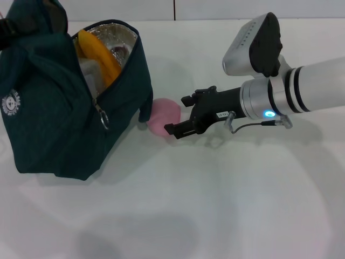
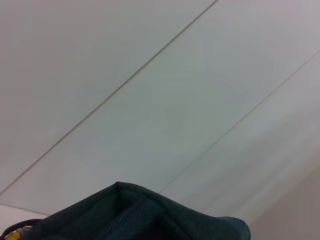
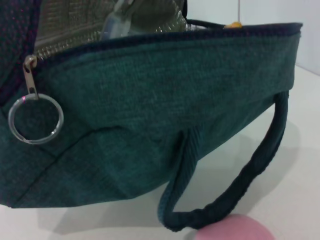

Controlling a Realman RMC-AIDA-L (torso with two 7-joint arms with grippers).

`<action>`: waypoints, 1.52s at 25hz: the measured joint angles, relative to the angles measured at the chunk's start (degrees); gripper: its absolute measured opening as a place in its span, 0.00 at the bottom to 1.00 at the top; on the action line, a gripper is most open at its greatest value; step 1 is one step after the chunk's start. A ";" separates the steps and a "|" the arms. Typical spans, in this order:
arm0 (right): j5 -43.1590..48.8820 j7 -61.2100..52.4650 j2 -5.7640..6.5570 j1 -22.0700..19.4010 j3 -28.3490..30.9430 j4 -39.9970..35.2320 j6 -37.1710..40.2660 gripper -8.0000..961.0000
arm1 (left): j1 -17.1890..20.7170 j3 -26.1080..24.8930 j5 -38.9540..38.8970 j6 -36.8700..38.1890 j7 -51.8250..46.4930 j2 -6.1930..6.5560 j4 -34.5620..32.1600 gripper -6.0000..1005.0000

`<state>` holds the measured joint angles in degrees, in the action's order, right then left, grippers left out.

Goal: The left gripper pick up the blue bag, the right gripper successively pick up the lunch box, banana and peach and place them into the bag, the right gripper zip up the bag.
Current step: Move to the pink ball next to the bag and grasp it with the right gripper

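The blue bag stands with its mouth open, the banana and lunch box already inside; its top runs out of view, where the left gripper holds it, though the gripper's fingers cannot be judged. The right gripper, fingers open and empty, sits level with the peach on the surface beside the bag, evidently lined up to grasp it.

Blue bag on the table, far left, mouth open and tipped toward the right. Banana inside, leaning up against the lining, end near the rim. Lunch box inside too, below and left of the banana. Peach on the table just right of the bag, beside its hanging handle. Right gripper immediately right of the peach, arm reaching in from the right. Zipper ring hanging at the near end of the bag's opening.
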<state>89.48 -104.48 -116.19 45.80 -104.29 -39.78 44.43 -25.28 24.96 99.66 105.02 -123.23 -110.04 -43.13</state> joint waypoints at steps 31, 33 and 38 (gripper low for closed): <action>-1.16 0.11 0.00 1.29 -8.52 -1.04 -8.10 0.83 | 0.18 -0.07 0.34 -0.09 0.45 0.07 -0.12 0.07; -1.15 0.13 0.00 1.52 -8.54 -0.55 -8.15 0.76 | 0.04 -0.03 0.34 -0.09 0.45 0.08 -0.10 0.07; -0.86 0.15 0.00 1.98 -8.58 -0.12 -8.30 0.55 | -0.16 0.00 0.36 -0.09 0.45 0.09 -0.12 0.07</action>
<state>88.62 -104.32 -116.19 47.78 -112.87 -39.90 36.12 -25.45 24.96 100.02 104.93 -122.78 -109.94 -43.25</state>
